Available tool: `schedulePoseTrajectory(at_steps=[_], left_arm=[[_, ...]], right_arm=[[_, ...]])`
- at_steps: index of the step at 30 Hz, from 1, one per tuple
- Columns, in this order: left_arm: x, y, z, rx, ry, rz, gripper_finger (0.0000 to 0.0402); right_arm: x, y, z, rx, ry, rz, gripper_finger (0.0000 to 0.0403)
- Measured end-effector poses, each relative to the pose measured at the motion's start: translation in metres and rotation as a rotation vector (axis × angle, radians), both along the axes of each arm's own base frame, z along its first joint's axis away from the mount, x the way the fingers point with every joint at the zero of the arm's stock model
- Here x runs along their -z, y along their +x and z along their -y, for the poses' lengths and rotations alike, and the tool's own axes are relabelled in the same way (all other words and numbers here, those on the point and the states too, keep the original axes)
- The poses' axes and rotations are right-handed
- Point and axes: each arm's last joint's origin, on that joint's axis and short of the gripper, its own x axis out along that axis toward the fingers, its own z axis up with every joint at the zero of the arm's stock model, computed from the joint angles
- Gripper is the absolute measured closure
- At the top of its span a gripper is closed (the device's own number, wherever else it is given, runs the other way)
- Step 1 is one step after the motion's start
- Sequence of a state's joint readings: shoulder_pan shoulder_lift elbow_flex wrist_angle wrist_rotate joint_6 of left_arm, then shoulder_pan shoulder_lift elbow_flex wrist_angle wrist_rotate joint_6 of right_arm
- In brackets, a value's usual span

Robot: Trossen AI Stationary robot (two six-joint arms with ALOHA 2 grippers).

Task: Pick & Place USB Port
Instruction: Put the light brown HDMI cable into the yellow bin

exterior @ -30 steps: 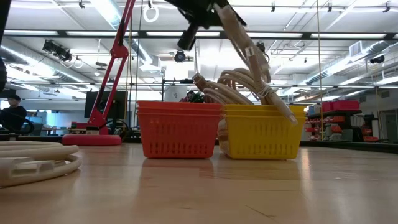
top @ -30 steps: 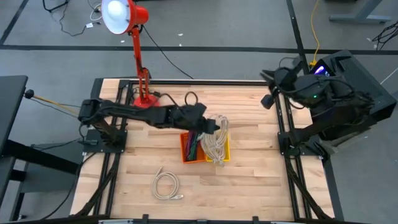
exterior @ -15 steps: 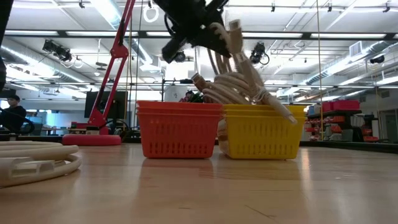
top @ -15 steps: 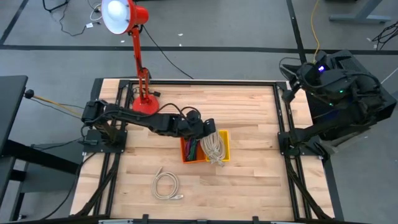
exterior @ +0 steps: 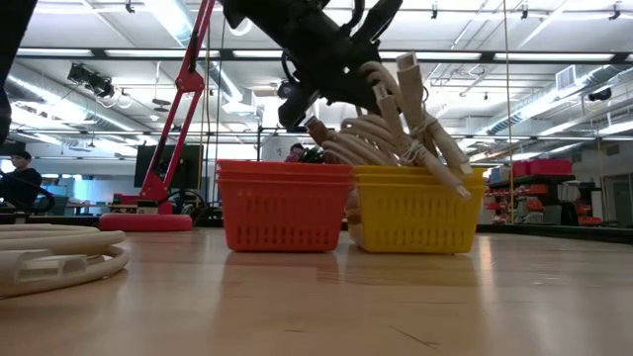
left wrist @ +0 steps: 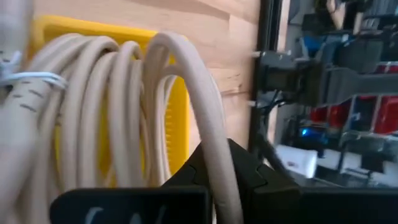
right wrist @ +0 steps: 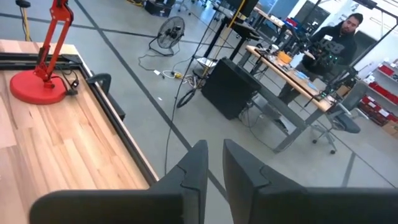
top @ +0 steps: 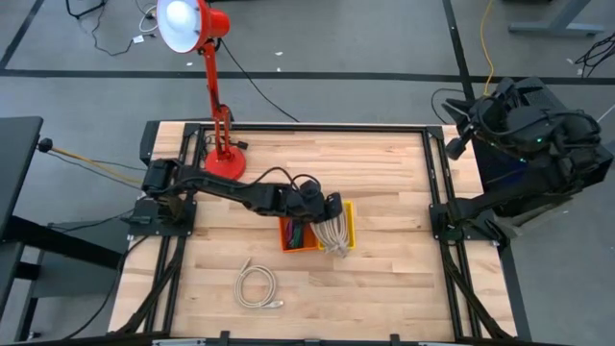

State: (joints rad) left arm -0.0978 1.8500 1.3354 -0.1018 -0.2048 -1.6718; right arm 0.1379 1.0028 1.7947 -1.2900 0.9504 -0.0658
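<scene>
A: Start wide. Our table [top: 384, 173] carries a red lamp [top: 213, 86] at the back and two bins mid-table, touching: the red bin [exterior: 285, 206] and the yellow bin [exterior: 420, 210].

B: And our arms? The right gripper [right wrist: 213, 163] is parked off the table's right edge, fingers nearly together on nothing. The left gripper [top: 330, 209] reaches across and hangs right over the yellow bin.

A: It's clamped on one strand of the USB cable [left wrist: 118, 112]. The coil droops from the fingers into the yellow bin, with its long loops standing up and its connector ends poking over the rim.

B: So the bin lies straight below the grip; we judge a short drop and a release would do. A second cable [top: 258, 286] lies coiled near the front, nearer our left arm.
</scene>
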Motion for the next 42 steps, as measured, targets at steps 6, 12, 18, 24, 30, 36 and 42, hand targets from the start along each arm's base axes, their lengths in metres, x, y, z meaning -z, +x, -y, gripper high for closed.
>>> schedulePoseTrajectory(at_steps=[6,12,18,24,30,36,42], left_arm=[[0.002,-0.002,-0.001,0.019,0.026,-0.035,0.0384],[0.003,-0.001,-0.008,0.081,0.038,-0.05,0.0352],[0.002,0.001,-0.016,0.123,0.054,-0.035,0.0304],[0.002,0.001,-0.025,0.167,0.076,-0.039,0.0294],[0.002,0.001,-0.028,0.216,0.115,-0.041,0.0292],[0.002,0.001,-0.028,0.241,0.135,-0.044,0.0283],[0.0,-0.001,-0.029,0.266,0.101,-0.042,0.0222]], right_arm=[[0.0,0.0,0.0,-0.001,0.0,-0.006,0.0353],[0.0,0.0,0.0,-0.001,0.0,-0.006,0.0353],[0.001,0.001,-0.001,-0.027,0.017,-0.006,0.0353],[0.001,0.002,-0.001,-0.029,0.018,-0.008,0.0353],[0.001,0.002,-0.001,-0.029,0.018,-0.009,0.0353],[0.002,0.001,-0.001,-0.03,0.017,-0.017,0.0353],[0.002,0.001,-0.001,-0.029,0.015,-0.027,0.0353]])
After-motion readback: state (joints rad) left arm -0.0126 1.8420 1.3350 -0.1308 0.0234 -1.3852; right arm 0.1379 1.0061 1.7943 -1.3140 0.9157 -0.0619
